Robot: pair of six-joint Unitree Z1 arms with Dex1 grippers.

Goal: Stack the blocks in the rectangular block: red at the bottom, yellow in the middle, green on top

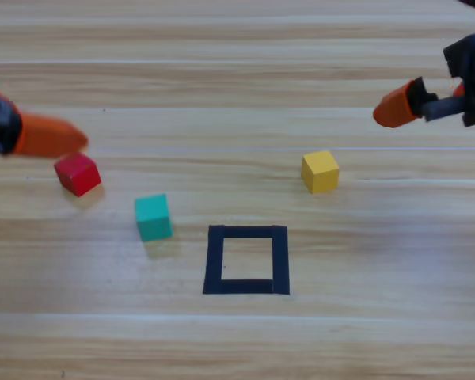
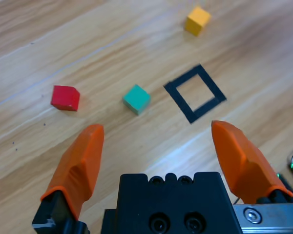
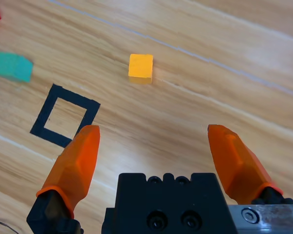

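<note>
Jaws of the left gripper (image 2: pixel 154 146) are spread wide and hold nothing; in the high view it comes in at the left edge (image 1: pixel 59 136), just above and to the left of the red cube (image 1: pixel 77 173), near it but not touching. In the left wrist view the red cube (image 2: pixel 65 97) lies ahead of the left jaw, the green cube (image 2: pixel 136 99) ahead between the jaws, the tape square (image 2: pixel 195 93) beyond the right jaw, and the yellow cube (image 2: pixel 197 20) farthest off.

Jaws of the right gripper (image 3: pixel 154 146) are likewise spread and empty. It sits at the upper right of the high view (image 1: pixel 396 107), above and to the right of the yellow cube (image 1: pixel 320 172), apart from it. In its wrist view the yellow cube (image 3: pixel 140 67) lies ahead between the jaws and the tape square (image 3: pixel 65 115) ahead of the left jaw.

On the table (image 1: pixel 237 47) the green cube (image 1: pixel 153 217) rests left of the tape square (image 1: pixel 247 260), whose opening is bare wood. All three cubes lie apart, outside the square.
</note>
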